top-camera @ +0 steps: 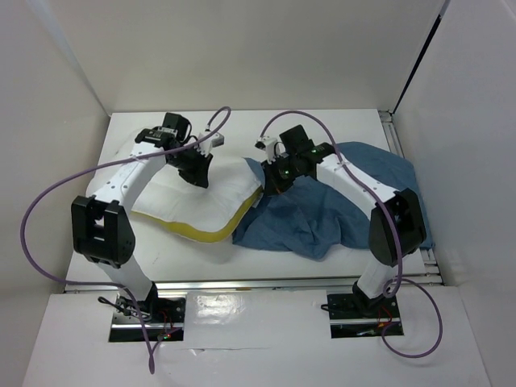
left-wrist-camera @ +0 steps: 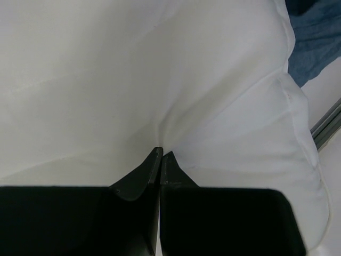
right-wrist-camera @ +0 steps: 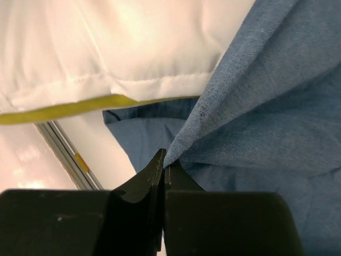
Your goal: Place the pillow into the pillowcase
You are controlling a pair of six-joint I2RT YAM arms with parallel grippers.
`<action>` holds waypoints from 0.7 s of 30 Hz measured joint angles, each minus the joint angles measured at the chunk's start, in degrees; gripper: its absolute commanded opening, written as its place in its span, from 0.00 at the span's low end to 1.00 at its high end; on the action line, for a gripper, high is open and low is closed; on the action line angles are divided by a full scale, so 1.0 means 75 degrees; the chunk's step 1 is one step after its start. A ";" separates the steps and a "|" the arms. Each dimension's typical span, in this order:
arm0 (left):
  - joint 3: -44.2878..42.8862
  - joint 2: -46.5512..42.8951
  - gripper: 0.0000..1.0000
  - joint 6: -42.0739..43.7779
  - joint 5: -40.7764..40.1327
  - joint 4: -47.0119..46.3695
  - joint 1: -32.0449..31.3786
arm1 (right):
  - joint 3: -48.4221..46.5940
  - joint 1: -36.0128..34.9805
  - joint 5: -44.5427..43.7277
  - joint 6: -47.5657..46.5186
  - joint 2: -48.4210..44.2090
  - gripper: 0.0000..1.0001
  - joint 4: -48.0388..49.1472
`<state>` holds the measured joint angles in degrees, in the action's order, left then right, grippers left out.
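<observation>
The white pillow (top-camera: 200, 200) lies left of centre, its yellow band (top-camera: 208, 233) along the near edge. The dusty-blue pillowcase (top-camera: 343, 208) lies crumpled to its right, touching the pillow's right corner. My left gripper (top-camera: 198, 176) holds up the pillow's far part. In the left wrist view its jaws are shut (left-wrist-camera: 161, 155) on a pinch of the pillow (left-wrist-camera: 160, 69), creases running into the tips. My right gripper (top-camera: 275, 182) is at the pillowcase's left edge. It is shut (right-wrist-camera: 165, 161) on a fold of the pillowcase (right-wrist-camera: 266, 96), right beside the pillow (right-wrist-camera: 122, 42).
White walls enclose the table on the left, back and right. A metal rail (top-camera: 266, 282) runs along the near table edge, seen also as a rail (right-wrist-camera: 64, 154) in the right wrist view. Purple cables (top-camera: 48, 193) loop off both arms.
</observation>
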<state>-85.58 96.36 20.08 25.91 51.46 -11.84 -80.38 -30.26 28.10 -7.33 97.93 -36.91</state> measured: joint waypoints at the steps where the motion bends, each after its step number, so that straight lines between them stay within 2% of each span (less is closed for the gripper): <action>1: -0.0082 0.0073 0.00 -0.0143 -0.0029 -0.0044 0.0000 | 0.0087 -0.0006 0.0006 -0.0006 -0.0032 0.00 -0.0006; 14: -0.0344 0.0557 0.00 -0.1300 -0.0525 -0.0921 -0.0230 | 0.0423 -0.0119 -0.0032 -0.0093 -0.0125 0.00 -0.0044; 21: 0.0085 0.0545 0.00 -0.1597 -0.0656 -0.1419 -0.0714 | -0.0306 -0.0122 -0.0181 -0.0108 0.0393 0.00 -0.0061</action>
<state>-84.95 100.44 8.10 20.99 40.82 -17.19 -82.67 -31.18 26.74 -8.14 100.88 -37.36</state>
